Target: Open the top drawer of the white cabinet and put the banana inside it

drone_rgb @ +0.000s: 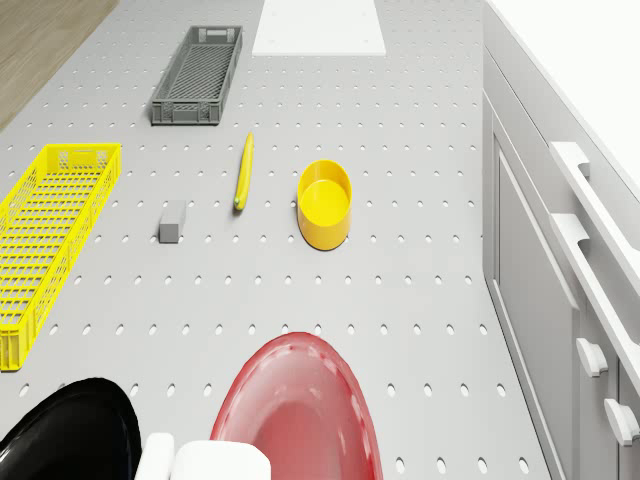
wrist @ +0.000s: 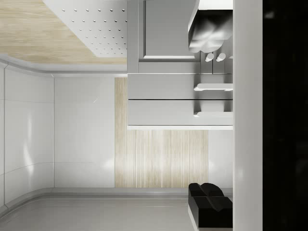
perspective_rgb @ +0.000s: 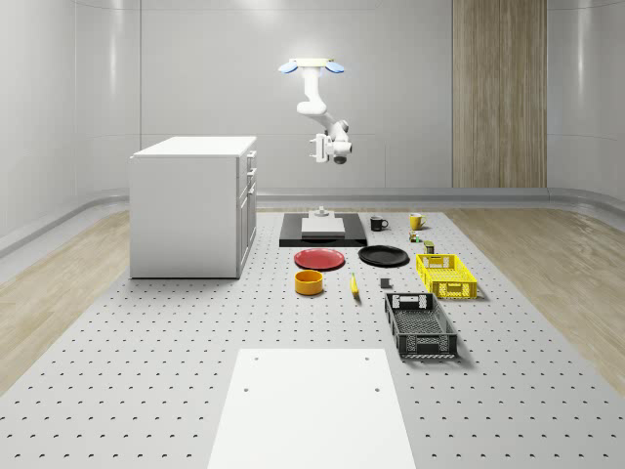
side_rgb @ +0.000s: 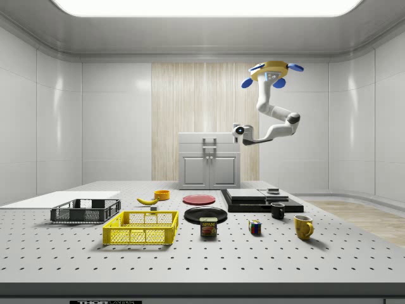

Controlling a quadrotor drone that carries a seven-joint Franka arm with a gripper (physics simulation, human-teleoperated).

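Drone hovers over black slab; two-finger gripper, jaws spread, well off boxy white cabinet, could miss the top drawer's bar handle.

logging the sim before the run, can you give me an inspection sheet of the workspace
surface: grey perforated table with a white sheet at the near end.
job's things: white cabinet, drawers shut; banana on the table beside the yellow bowl.
clutter: red plate, black plate, yellow crate, grey crate, two mugs, a can, a cube.
grippers: drone hovers over the table beside the cabinet; hand level with the drawers, holding nothing.
cables: nothing seen.
surroundings: white walls, wood panel.
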